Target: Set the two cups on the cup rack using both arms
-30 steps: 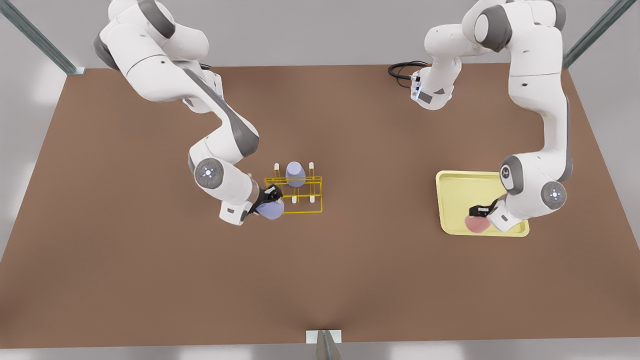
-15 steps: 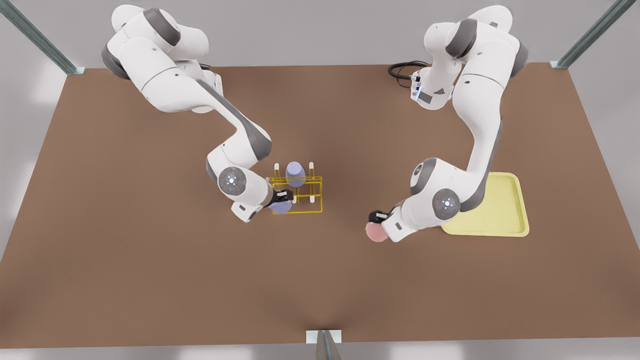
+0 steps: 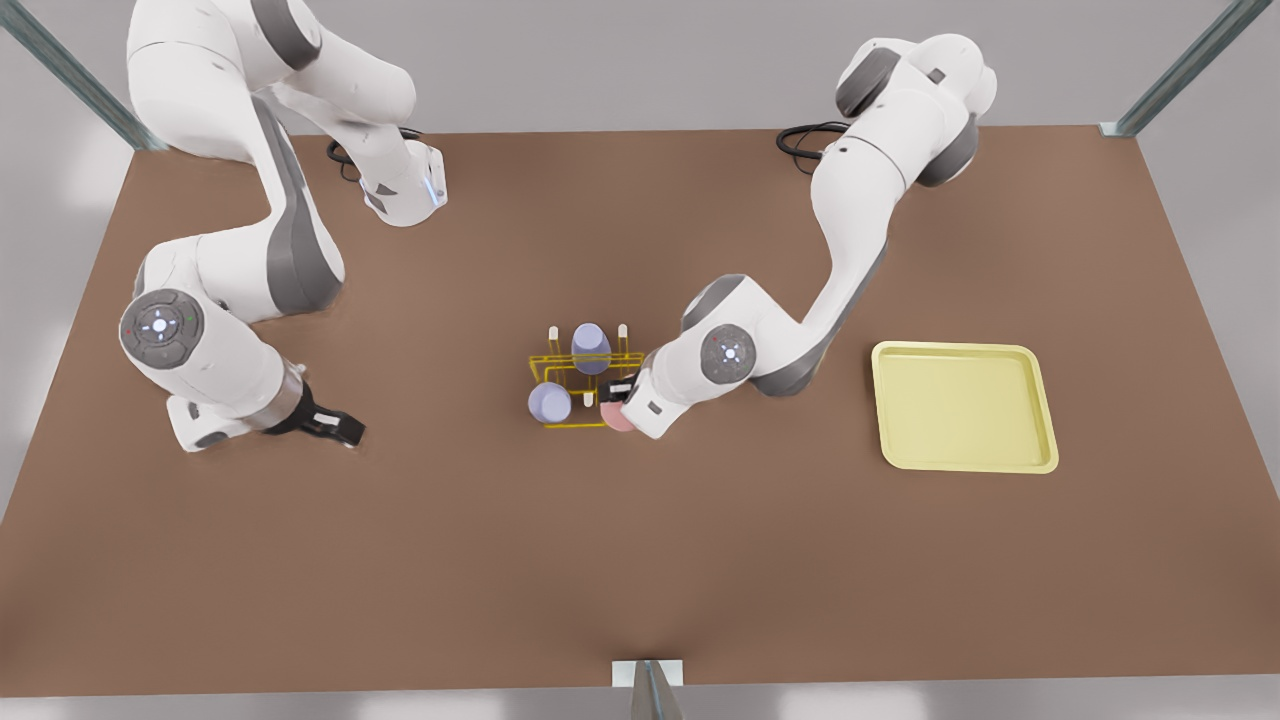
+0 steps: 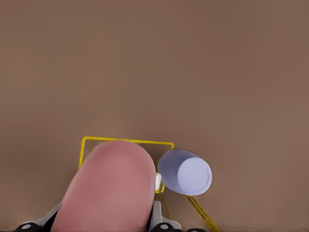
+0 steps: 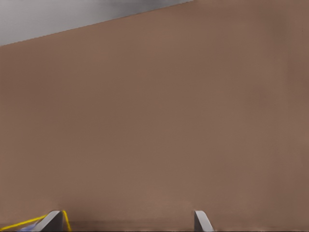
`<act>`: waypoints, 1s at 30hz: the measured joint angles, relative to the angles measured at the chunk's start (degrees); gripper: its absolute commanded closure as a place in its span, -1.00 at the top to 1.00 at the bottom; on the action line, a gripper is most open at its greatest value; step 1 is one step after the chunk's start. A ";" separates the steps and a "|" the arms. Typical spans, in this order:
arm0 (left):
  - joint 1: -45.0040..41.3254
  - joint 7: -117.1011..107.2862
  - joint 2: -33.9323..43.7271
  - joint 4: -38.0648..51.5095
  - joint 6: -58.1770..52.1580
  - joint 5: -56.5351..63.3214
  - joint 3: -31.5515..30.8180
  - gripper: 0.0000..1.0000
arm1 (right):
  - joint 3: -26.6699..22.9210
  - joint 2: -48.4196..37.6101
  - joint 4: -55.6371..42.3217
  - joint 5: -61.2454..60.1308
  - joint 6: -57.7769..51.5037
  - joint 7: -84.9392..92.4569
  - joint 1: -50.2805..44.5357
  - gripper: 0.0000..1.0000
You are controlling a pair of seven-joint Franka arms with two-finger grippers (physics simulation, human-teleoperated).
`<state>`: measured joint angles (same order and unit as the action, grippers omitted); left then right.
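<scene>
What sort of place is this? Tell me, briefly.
Likely a simulated robot test cell: two white arms mounted on a brown table, with metal frame posts at its corners.

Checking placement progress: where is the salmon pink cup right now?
In the front view the salmon pink cup is at the cup rack's near right corner, held by the left gripper, beside the lavender cup on the rack.

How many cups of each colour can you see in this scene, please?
Lavender cups: 2, one at the back of the rack, one at its front.
Pink cups: 1, held by the left gripper.
Total: 3.
</scene>
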<state>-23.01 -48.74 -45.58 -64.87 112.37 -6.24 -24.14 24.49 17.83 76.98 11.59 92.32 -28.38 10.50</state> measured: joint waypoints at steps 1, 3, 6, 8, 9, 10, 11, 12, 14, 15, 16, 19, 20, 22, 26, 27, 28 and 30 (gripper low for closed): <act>-0.34 -1.53 -0.26 -0.06 -0.06 0.17 0.12 0.70 | -3.39 -5.53 3.47 -1.66 -2.27 1.18 -0.63 1.00; -0.52 -4.36 -0.58 -0.10 0.13 0.39 0.28 0.70 | -7.65 -14.62 10.28 -4.75 -5.46 3.34 -0.96 1.00; -0.61 -8.05 -1.06 -0.26 0.57 1.02 0.34 0.70 | -9.92 -18.24 13.85 -8.05 -8.77 6.17 -0.59 1.00; -0.88 -10.20 -1.54 -0.34 0.77 1.36 0.34 0.70 | -10.56 -19.47 16.02 -9.14 -10.28 7.83 0.19 1.00; -1.03 -11.19 -1.92 -0.36 0.85 1.50 0.34 0.70 | -10.99 -19.93 16.73 -9.49 -10.84 8.60 0.35 1.00; -1.10 -12.12 -2.33 -0.36 0.97 1.71 0.34 0.70 | -11.25 -20.21 17.13 -9.76 -11.31 9.33 0.51 1.00; -1.13 -13.01 -2.73 -0.37 1.18 1.93 0.34 0.71 | -11.39 -20.29 17.36 -9.96 -11.70 10.01 0.60 1.00; -1.15 -13.86 -3.01 -0.39 1.36 2.28 0.34 0.71 | -11.46 -20.28 17.48 -10.12 -12.03 10.65 0.54 1.00; -0.92 -15.40 -3.22 -0.63 1.66 2.94 0.34 0.74 | -11.51 -20.20 17.58 -10.32 -12.54 11.83 -0.05 1.00; -0.82 -16.11 -3.26 -0.71 1.77 3.15 0.35 1.00 | -11.52 -20.15 17.59 -10.39 -12.75 12.37 -0.55 1.00; -0.77 -16.79 -3.24 -0.76 1.87 3.31 0.35 1.00 | -11.53 -20.11 17.60 -10.44 -12.92 12.88 -1.14 1.00; -0.79 -18.62 -3.18 -0.81 2.07 3.60 0.34 1.00 | -11.53 -20.01 17.61 -10.53 -13.29 14.25 -3.23 1.00; -0.80 -19.17 -3.15 -0.81 2.10 3.65 0.31 1.00 | -11.54 -19.99 17.61 -10.55 -13.37 14.66 -3.91 1.00; -0.89 -20.18 -3.12 -0.81 2.18 3.71 0.28 1.00 | -11.54 -20.02 17.61 -10.57 -13.52 15.43 -5.13 1.00; -1.22 -21.90 -3.12 -0.81 2.28 3.77 0.26 1.00 | -11.77 -20.00 17.61 -10.59 -13.75 16.74 -6.70 1.00; -1.18 -22.26 -2.96 -0.81 2.19 3.83 0.26 1.00 | -11.96 -20.17 17.53 -10.59 -13.79 17.03 -6.90 1.00; -0.81 -22.58 -2.06 -0.68 1.32 4.52 0.10 1.00 | -12.58 -20.53 17.19 -10.60 -13.85 17.29 -7.36 1.00; -0.31 -23.16 2.28 0.96 -3.23 6.03 -0.19 1.00 | -13.52 -21.58 15.69 -10.76 -14.00 17.71 -7.36 1.00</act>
<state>-23.32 -71.89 -43.30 -63.91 109.15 -0.20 -24.32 10.97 -3.75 92.67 0.83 78.32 -10.67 3.14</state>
